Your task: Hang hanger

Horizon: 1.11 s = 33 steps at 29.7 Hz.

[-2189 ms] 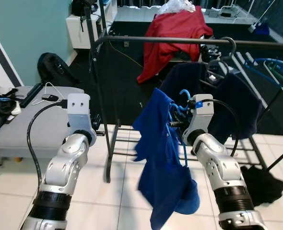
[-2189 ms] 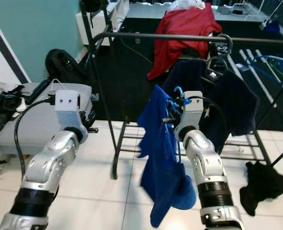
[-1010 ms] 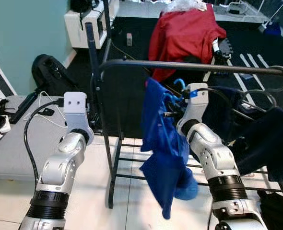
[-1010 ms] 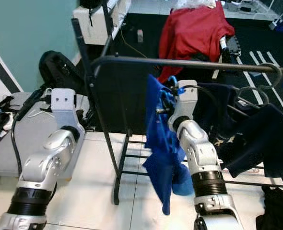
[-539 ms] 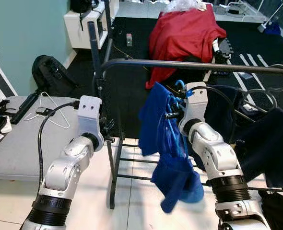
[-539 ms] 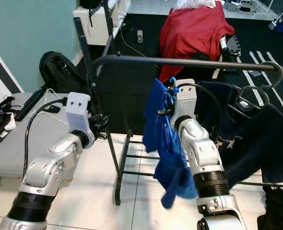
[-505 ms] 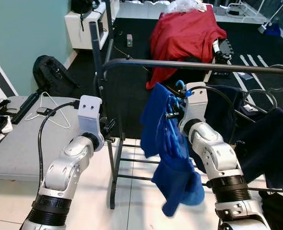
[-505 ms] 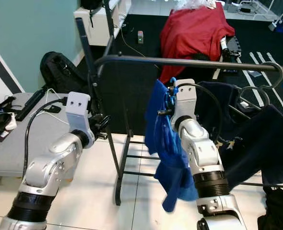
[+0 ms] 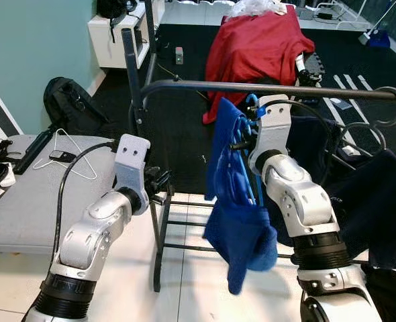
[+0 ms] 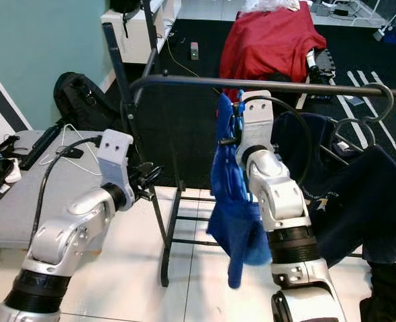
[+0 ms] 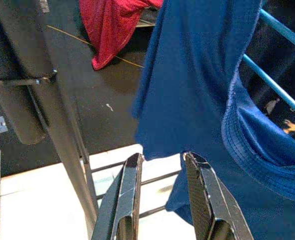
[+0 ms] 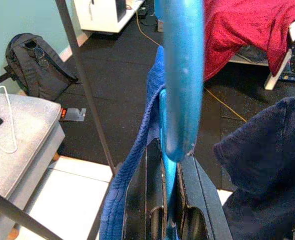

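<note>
A black clothes rack (image 9: 265, 88) stands right before me, its top rail running across at the height of my raised arms, and its upright post (image 9: 134, 74) rises between my left arm and the shirt. On the rail further right hang a dark navy shirt (image 9: 379, 201) and a black hook (image 9: 392, 111). Beyond the rack a red cloth (image 9: 252, 47) lies draped over something I cannot make out. At my left is a grey table (image 9: 23, 194) with a white wire hanger (image 9: 64, 151) and a phone on it; a black backpack (image 9: 67, 100) sits on the dark floor behind.

My right pincer (image 12: 163, 200) is clenched on the blue hanger (image 12: 180, 75), held just under the rail, with the blue shirt (image 9: 235, 201) hanging from it. Its hook looms close and blurred in the right wrist view. My left pincer (image 11: 160, 162) is released, fingers apart, just beside the shirt's lower edge. I can read no writing anywhere.
</note>
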Motion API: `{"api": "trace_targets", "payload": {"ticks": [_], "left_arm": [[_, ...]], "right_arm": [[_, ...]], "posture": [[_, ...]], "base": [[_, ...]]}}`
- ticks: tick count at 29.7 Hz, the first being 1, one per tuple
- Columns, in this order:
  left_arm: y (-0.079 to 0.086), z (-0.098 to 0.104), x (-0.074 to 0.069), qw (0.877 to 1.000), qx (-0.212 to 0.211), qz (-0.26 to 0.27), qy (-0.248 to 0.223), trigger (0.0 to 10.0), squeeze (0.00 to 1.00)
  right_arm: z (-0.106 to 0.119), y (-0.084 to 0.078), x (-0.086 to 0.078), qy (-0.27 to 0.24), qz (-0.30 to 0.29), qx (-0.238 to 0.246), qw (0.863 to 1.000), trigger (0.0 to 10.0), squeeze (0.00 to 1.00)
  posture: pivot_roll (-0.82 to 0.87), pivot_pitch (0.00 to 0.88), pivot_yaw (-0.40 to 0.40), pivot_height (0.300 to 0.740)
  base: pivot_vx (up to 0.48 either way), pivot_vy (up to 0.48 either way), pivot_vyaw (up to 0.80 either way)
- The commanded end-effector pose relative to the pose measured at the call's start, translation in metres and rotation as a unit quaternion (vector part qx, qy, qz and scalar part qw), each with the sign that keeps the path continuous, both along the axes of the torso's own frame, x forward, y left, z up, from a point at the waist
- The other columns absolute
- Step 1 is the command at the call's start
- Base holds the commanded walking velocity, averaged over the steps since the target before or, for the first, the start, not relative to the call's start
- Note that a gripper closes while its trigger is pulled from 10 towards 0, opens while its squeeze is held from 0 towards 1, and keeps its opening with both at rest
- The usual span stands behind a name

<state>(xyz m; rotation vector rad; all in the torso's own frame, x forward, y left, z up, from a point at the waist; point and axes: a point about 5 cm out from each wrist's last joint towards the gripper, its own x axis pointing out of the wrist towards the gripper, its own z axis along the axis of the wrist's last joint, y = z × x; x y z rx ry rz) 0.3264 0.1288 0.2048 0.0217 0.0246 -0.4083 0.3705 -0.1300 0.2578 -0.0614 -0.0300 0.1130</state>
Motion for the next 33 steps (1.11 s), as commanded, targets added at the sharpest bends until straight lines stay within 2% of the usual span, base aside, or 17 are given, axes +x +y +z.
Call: {"api": "trace_targets", "payload": {"ticks": [1,6,8,14,17,19,28,33], "left_arm": [[0.002,-0.004,-0.004,1.0,0.006,-0.007,0.009,10.0,0.0],[0.002,-0.003,-0.004,1.0,0.008,-0.013,0.006,10.0,0.0],[0.0,0.002,-0.006,0.999,0.011,-0.03,-0.009,10.0,0.0],[-0.004,0.004,-0.014,0.997,0.017,-0.068,-0.034,10.0,0.0],[-0.005,0.014,-0.019,0.995,-0.017,-0.072,-0.07,10.0,0.0],[-0.011,0.027,-0.025,0.988,-0.046,-0.099,-0.111,10.0,0.0],[-0.018,0.031,-0.031,0.982,-0.066,-0.128,-0.123,10.0,0.0],[-0.019,0.03,-0.03,0.981,-0.073,-0.129,-0.123,10.0,0.0]], "right_arm": [[0.018,0.002,0.0,-0.031,-0.002,0.0,1.0,10.0,0.0],[0.028,0.004,0.001,-0.044,-0.002,0.001,0.999,10.0,0.0],[0.036,0.009,-0.001,-0.052,0.01,0.003,0.999,10.0,0.0],[0.031,0.017,-0.005,-0.046,0.022,0.002,0.999,10.0,0.0],[0.025,0.023,-0.01,-0.041,0.029,0.004,0.999,10.0,0.0],[0.026,0.028,-0.016,-0.042,0.039,0.002,0.998,10.0,0.0],[0.036,0.031,-0.021,-0.054,0.042,0.008,0.998,10.0,0.0],[0.044,0.021,-0.014,-0.061,0.027,0.012,0.998,10.0,0.0]], "posture": [[-0.04,0.222,0.008,0.74],[-0.03,0.221,0.01,0.74],[-0.04,0.218,0.01,0.74],[-0.04,0.212,0.008,0.74],[-0.04,0.211,0.007,0.74],[-0.04,0.205,0.001,0.74],[-0.05,0.194,-0.001,0.74],[-0.06,0.185,-0.007,0.74]], "base": [[0.0,0.0,0.0],[0.0,0.0,0.0],[0.0,0.0,0.0],[0.0,0.0,0.0],[0.0,0.0,0.0],[0.0,0.0,0.0],[0.0,0.0,0.0],[0.0,0.0,0.0]]}}
